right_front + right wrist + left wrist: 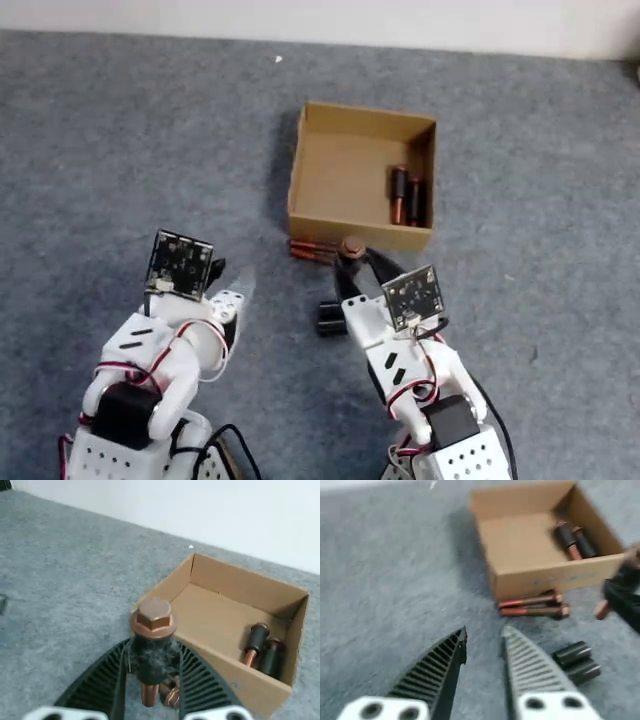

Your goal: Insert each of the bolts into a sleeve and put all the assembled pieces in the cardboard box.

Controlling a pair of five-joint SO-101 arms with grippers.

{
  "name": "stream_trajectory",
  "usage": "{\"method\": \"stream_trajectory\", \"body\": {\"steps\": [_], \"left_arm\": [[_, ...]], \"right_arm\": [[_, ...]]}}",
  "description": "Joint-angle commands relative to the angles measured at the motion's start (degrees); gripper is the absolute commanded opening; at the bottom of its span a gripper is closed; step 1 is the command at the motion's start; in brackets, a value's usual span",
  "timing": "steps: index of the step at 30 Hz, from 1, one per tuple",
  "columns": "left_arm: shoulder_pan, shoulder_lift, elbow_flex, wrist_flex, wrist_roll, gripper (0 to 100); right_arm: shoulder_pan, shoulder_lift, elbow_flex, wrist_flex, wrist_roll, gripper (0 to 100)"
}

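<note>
A grey carpet (pixel 120 150) is covered at its near edge by both arms. The cardboard box (pixel 360 232) is seen open-topped. The left gripper (pixel 484 630) is held spread and empty over the carpet. The right gripper (pixel 151 655) is clenched on a bolt-and-sleeve piece (pixel 152 616) just outside the box's near wall. Its long axis stands upright across the fingers, head up, and its sleeve is largely masked. Two assembled pieces (pixel 407 195) lie side by side in the box, shank ends toward the near wall. Two loose bolts (pixel 532 606) lie along that wall, their heads hidden under the gripper from above. Two black sleeves (pixel 576 661) lie together nearby.
</note>
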Motion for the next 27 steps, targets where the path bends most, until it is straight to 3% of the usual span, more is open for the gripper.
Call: {"method": "stream_trajectory", "body": {"steps": [1, 9, 14, 19, 23, 27], "left_arm": [[-3.74, -0.48, 1.27, -0.09, 0.35, 1], [-5.14, -0.48, 8.13, -0.44, 0.53, 2], [-5.23, -0.48, 15.34, -8.18, 0.44, 2], [-8.13, -0.48, 21.67, -15.65, 0.26, 2], [-14.11, -0.4, 23.6, -22.95, 0.35, 2], [-14.81, -0.4, 24.84, -25.14, 0.35, 3]], "right_arm": [[1.71, -1.01, 3.56, 0.92, -0.09, 0.5], [9.19, -0.4, -1.01, 8.66, -0.09, 0.5], [9.27, -0.31, -9.27, 16.31, -0.09, 0.5], [9.36, -0.04, -14.46, 17.71, -0.09, 0.5], [9.36, 7.69, -18.24, 17.1, -0.09, 0.5], [9.36, 22.2, -25.54, 13.05, -0.09, 0.5]]}}
